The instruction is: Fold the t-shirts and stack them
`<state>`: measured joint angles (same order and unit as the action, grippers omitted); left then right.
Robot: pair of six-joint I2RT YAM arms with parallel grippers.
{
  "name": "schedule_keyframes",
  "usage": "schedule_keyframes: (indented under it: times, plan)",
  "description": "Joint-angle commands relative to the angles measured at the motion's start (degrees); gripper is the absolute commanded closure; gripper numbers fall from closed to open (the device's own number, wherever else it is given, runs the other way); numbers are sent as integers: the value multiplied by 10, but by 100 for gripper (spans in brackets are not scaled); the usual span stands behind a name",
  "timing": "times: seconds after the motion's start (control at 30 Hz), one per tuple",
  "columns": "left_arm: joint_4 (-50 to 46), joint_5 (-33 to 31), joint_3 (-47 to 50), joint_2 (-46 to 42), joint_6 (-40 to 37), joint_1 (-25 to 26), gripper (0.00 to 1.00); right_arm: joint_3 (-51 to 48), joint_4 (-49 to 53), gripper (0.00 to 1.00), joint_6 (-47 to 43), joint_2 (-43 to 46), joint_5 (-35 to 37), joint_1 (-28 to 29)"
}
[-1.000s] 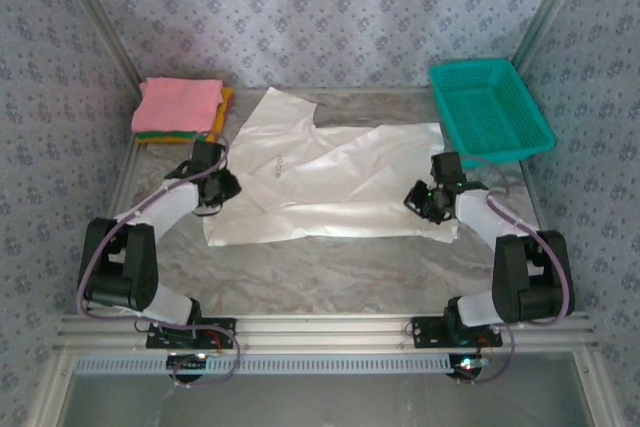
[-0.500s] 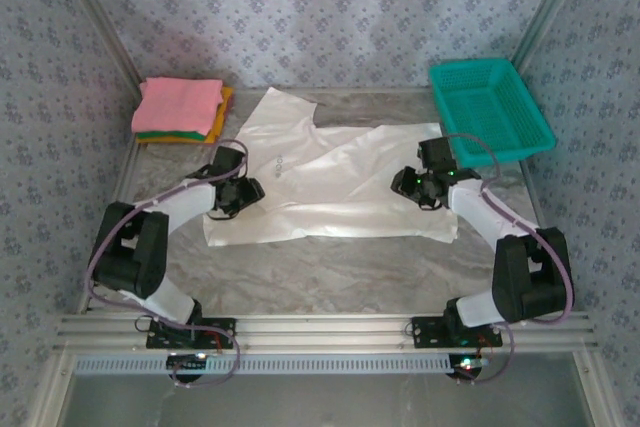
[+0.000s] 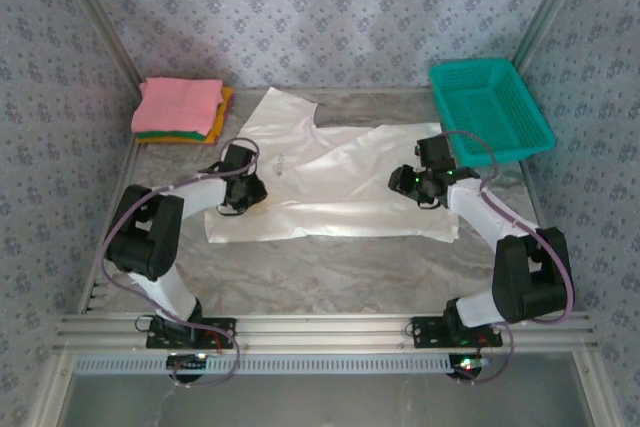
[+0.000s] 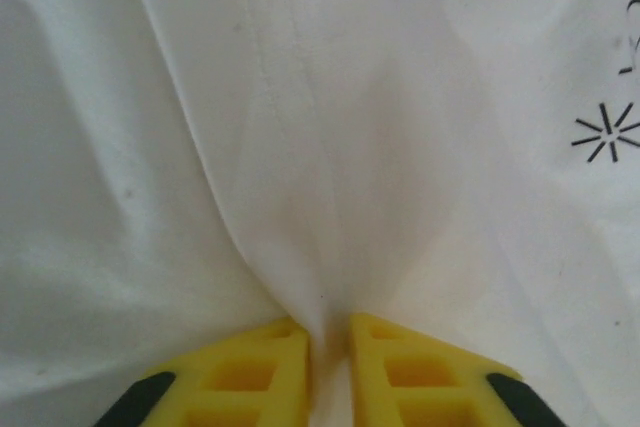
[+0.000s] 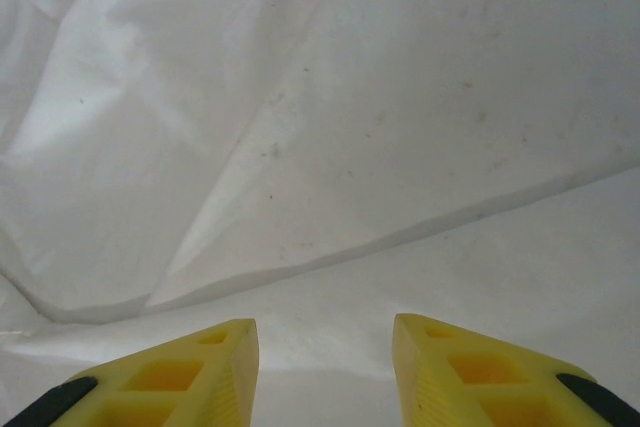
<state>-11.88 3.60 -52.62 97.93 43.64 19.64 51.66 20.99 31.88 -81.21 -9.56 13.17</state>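
Because the thin white cotton t-shirt (image 3: 340, 182), spread on the table (image 3: 330, 277), is judged soft and limp, edges should be gripped; a ridge of it is pinched in the left gripper (image 4: 328, 347), while the right gripper (image 5: 325, 352) is kept half-spread above it.
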Motion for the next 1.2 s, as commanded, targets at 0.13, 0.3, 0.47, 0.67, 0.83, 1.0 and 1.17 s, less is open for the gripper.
schedule_keyframes:
  times: [0.13, 0.3, 0.47, 0.67, 0.83, 1.0, 1.17]
  plan:
    - [-42, -16, -63, 0, -25, 12, 94, 8, 5, 57, -9, 7, 10, 3]
    - [-59, -30, -88, 0, -45, 15, 98, 7, 6, 57, -10, 9, 15, 3]
    - [-64, -35, -152, 58, -73, 15, 98, 2, -1, 56, -8, 8, 11, 3]
    - [-83, -33, -263, 124, -102, 18, 68, 7, 2, 56, -14, 5, 12, -3]
    - [-111, -55, -335, 119, -135, 22, 57, 10, 3, 56, -20, 9, 12, -10]
    - [-49, -54, -255, 31, -127, 30, 55, 5, -4, 55, -26, 11, 10, -12]
    - [-47, -41, -129, -34, -66, 32, 59, 6, -14, 55, -30, 3, 2, -12]
